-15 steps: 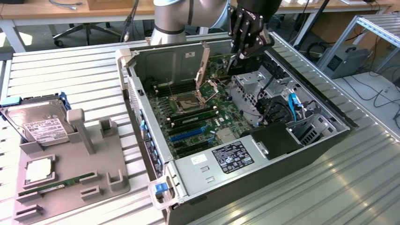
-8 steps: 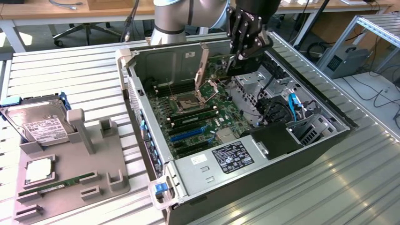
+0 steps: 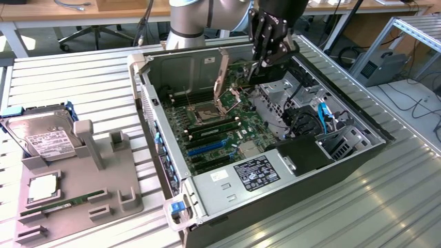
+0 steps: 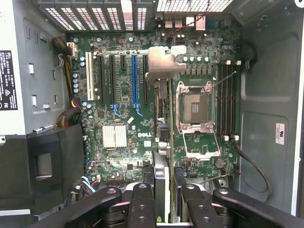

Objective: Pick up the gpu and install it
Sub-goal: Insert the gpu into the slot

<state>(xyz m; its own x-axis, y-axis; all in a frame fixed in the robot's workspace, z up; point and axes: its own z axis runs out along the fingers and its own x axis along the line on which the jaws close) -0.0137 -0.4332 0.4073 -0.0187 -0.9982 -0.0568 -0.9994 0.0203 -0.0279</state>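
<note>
The gpu (image 4: 163,142) was held edge-on between the fingers (image 4: 142,204), seen from the wrist view as a thin vertical strip with its silver bracket (image 4: 165,64) at the far end. You had the gripper (image 4: 164,202) clamped on the card's near edge, one pair of black fingers on each face, the jaws partly closed on it. In the exterior view the gripper (image 3: 270,54) hung over the far end of the open case (image 3: 358,155), with the card's lower part (image 3: 249,72) just showing below the fingers, above the motherboard (image 3: 227,124).

From the wrist view the card stood over the board between the blue slot (image 4: 134,80) and the CPU socket (image 4: 197,102), which sat open with its frame lifted. It was not seated; it looked clear of the board, though how far above I could not tell. The black slots (image 4: 107,80) and the white slot (image 4: 89,80) lay further to one side, the RAM slots (image 4: 227,99) on the other side of the socket.

Outside the case, at the exterior view's left, a grey tray (image 3: 76,196) rested on the slatted table (image 3: 69,82). It carried a hard drive (image 3: 43,137), a CPU (image 3: 43,187) and a RAM stick (image 3: 65,202).
</note>
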